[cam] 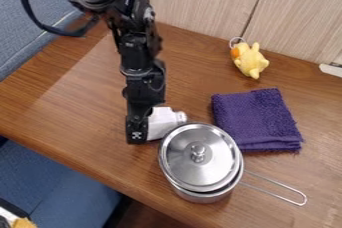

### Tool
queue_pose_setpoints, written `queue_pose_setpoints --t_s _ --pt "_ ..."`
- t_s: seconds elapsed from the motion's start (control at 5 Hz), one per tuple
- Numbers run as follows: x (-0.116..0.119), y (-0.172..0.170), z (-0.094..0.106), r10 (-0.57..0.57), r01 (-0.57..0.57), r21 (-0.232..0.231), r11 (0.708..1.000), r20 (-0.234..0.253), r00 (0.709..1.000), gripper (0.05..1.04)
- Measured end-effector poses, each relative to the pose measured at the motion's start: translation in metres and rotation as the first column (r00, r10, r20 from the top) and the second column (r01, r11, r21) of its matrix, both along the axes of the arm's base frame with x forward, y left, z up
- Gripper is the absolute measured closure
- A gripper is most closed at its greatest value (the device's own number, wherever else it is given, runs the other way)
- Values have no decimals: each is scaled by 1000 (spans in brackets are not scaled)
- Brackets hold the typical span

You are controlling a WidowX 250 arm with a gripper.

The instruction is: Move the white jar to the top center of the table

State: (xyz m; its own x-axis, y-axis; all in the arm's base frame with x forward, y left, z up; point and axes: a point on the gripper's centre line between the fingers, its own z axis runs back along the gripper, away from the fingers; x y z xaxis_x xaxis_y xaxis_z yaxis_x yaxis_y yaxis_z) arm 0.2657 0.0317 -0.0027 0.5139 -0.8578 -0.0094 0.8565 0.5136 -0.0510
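Count: 1 gripper point(137, 131), 1 white jar point(164, 123), 1 metal pot point(202, 196) with 1 lid point(184, 144) and 1 wire handle point(305, 199), 1 purple cloth point(257, 119), 1 yellow plush toy point(250, 62) with 1 ring point(231, 42), 1 wooden table point(67, 117). Jar is immediately right of the jaws in the camera view, its left end hidden behind them. It's tipped over, neck pointing right, away from the jaws and slightly toward the far side. Jaws point down at the table, low, level with the jar. Can't tell if they're spread, pressed together or pinching the jar; the near side of the gripper covers that spot. They overlap the jar in view, contact unclear. Pot is right of the jaws and nearer the camera, just beside the jar; can't confirm whether pot and jar touch. Lid sits on the pot, knob up, a bit off level with the rim. Handle sticks out on the pot's far side from the jaws, to the right. Cloth lies folded farther right of the jaws, beyond the jar. Toy is well apart from the jaws, up and right, toward the wood panel point(194, 2) at the back.
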Motion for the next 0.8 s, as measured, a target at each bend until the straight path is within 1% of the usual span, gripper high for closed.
queue_pose_setpoints --t_s 0.2,0.4,0.6,0.8 --pt "6 6 14 63 -63 -3 998 29 998 346" --pt "20 15 42 140 -141 2 990 88 986 346" --pt "46 20 66 172 -172 -12 985 148 974 346" --pt "80 27 73 206 -207 -7 978 153 966 346"
